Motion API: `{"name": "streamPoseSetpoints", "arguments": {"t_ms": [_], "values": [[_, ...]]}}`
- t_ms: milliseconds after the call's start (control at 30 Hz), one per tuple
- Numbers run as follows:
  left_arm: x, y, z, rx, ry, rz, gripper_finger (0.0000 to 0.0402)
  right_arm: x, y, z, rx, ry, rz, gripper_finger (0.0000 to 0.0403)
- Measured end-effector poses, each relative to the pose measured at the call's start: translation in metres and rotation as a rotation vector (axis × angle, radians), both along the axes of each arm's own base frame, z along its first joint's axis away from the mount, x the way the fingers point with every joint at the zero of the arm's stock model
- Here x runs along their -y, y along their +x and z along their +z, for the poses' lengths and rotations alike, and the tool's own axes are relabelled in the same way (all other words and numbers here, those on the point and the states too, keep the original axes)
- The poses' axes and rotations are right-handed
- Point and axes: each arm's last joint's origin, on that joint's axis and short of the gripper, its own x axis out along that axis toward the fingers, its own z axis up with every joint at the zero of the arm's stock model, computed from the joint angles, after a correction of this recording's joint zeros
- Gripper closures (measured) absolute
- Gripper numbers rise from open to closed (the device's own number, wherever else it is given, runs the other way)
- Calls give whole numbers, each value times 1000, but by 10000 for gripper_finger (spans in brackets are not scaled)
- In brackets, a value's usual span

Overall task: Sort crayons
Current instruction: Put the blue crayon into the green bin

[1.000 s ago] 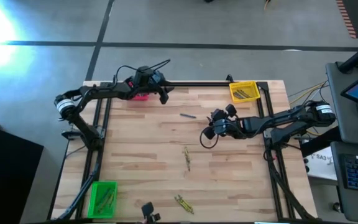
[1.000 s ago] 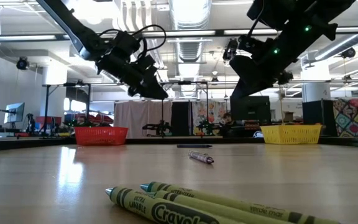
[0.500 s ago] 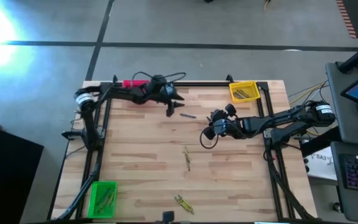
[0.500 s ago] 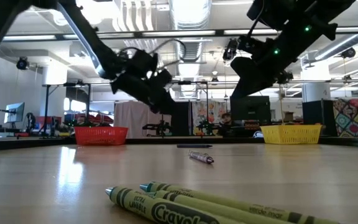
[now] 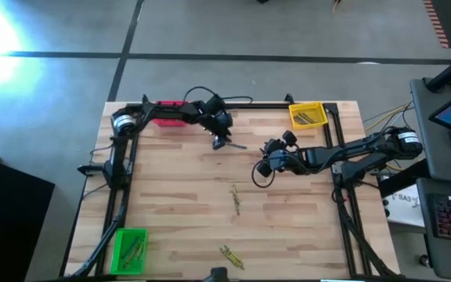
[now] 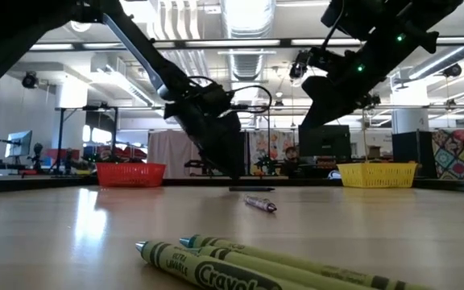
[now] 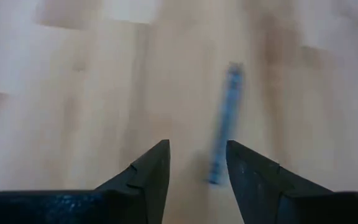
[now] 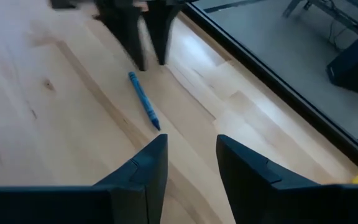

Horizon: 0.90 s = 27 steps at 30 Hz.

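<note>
A blue crayon (image 5: 236, 146) lies flat on the wooden table, toward the far side. My left gripper (image 5: 221, 142) hangs open just above the crayon's left end, slanting down. In its wrist view the crayon (image 7: 225, 124) runs ahead from between the fingertips (image 7: 197, 155). In the right wrist view the left fingers (image 8: 148, 37) stand over the crayon's (image 8: 143, 107) end. My right gripper (image 5: 261, 167) waits open mid-table, right of the crayon, held high (image 6: 321, 97). Other crayons lie mid-table (image 5: 236, 198) and at the near edge (image 5: 230, 256), the olive ones (image 6: 240, 266).
A pink bin (image 5: 169, 105) stands at the far left edge and a yellow bin (image 5: 308, 115) with crayons at the far right corner. A green bin (image 5: 129, 249) with crayons sits at the near left corner. Bare wood lies between the arms.
My left gripper has swung from right of the pink bin toward the table's right and near side. It has come down and tipped its fingers downward, and now stands at the blue crayon's left end. The pink bin now shows more, still partly covered by the arm. The crayon has not moved.
</note>
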Motion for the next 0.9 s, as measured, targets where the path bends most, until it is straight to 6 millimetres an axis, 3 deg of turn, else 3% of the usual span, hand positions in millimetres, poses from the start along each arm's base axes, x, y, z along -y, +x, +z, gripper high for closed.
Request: {"name": "streamPoseSetpoints", "arguments": {"t_ms": [133,333,633,900], "values": [[6,0,6,5,-11,-53,261,0,0,-1,-8,10,10,271],[5,1,6,-106,184,10,261,-1,-1,-2,-3,51,22,274],[22,7,2,-50,134,-186,286,-1,0,-2,-1,51,22,280],[23,5,-2,-112,200,-151,293,-1,0,-2,-4,49,24,280]]}}
